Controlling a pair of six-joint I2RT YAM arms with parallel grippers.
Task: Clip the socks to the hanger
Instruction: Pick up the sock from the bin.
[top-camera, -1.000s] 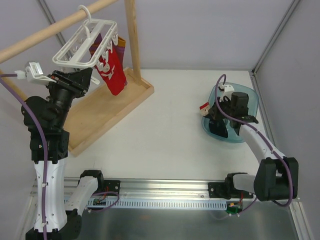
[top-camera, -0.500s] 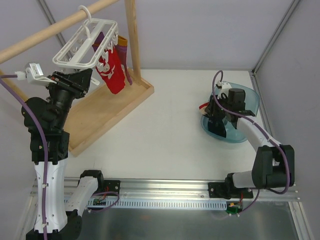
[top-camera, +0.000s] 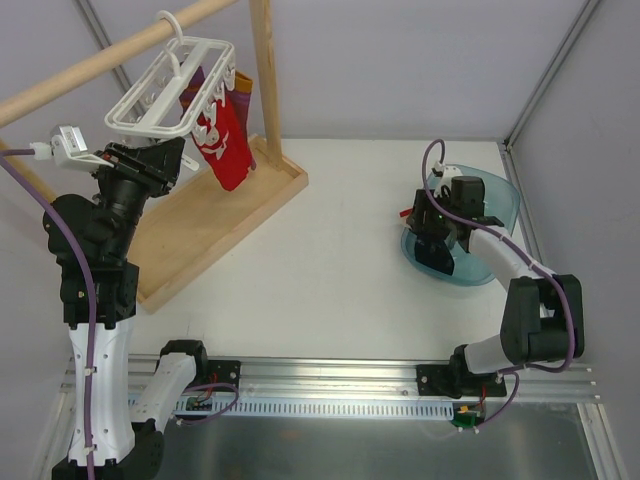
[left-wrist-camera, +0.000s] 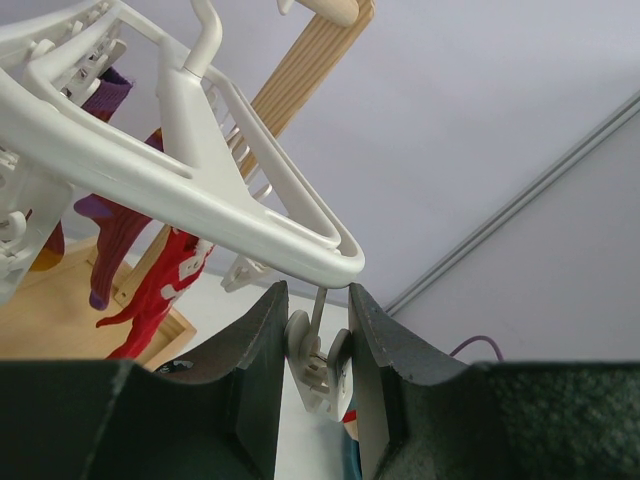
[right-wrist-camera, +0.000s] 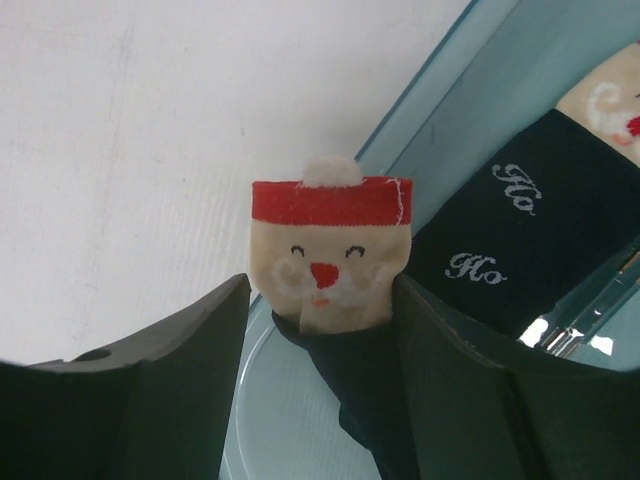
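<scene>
Socks (right-wrist-camera: 520, 250): only the right wrist view shows one cuff (right-wrist-camera: 330, 240) between the parted right hand (right-wrist-camera: 320, 292); the left hand (left-wrist-camera: 316, 298) pinches a clip (left-wrist-camera: 318, 365) on the hanger (left-wrist-camera: 200, 190).

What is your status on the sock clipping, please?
Left hand shut on clip of hanger. Right hand open around cuff of sock at rim of bowl. Nothing seen blocking.

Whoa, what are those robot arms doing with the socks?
They're hanging up laundry. The left gripper is pinching a little clip under the white hanger, which hangs on the wooden rod with a red sock dangling from it. At the blue bowl, the right gripper has its jaws open around a Santa-face cuff. The navy socks lie in the bowl, not clipped up yet.
</scene>
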